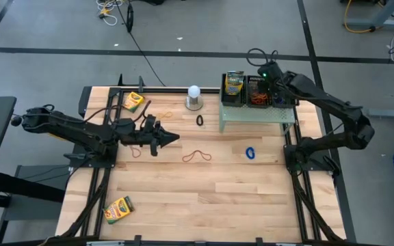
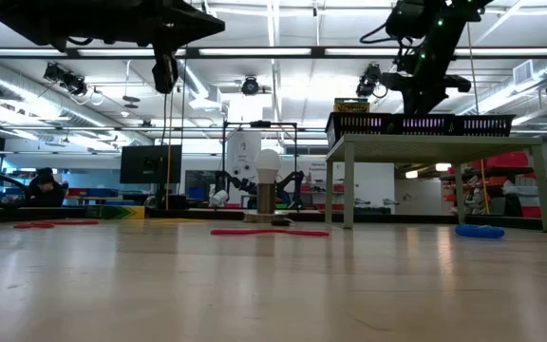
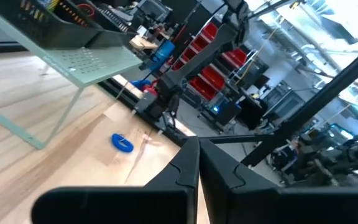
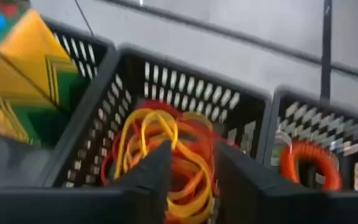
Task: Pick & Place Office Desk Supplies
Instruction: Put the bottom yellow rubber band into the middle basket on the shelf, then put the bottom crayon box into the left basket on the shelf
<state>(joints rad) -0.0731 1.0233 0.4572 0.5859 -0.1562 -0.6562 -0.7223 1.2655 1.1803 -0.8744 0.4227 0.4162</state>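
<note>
We cannot tell whether anything sits between the left pincer (image 3: pixel 197 163)'s closed fingers, as nothing shows past their tips. The right pincer (image 4: pixel 190 165)'s fingers cover part of the rubber bands (image 4: pixel 166 149) in the middle basket (image 4: pixel 92 134). The crayon box (image 4: pixel 17 74) there is blurred and cut off by the edge.

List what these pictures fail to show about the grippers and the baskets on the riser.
- Left gripper: its jaws meet in the left wrist view, but whether a thin band is pinched between them is too small to tell.
- Right gripper: its fingertips are blurred in front of the rubber bands, so a grip cannot be judged.
- Third basket: cut off by the right wrist view's edge.
- Basket contents: hidden by mesh walls in the low view.
</note>
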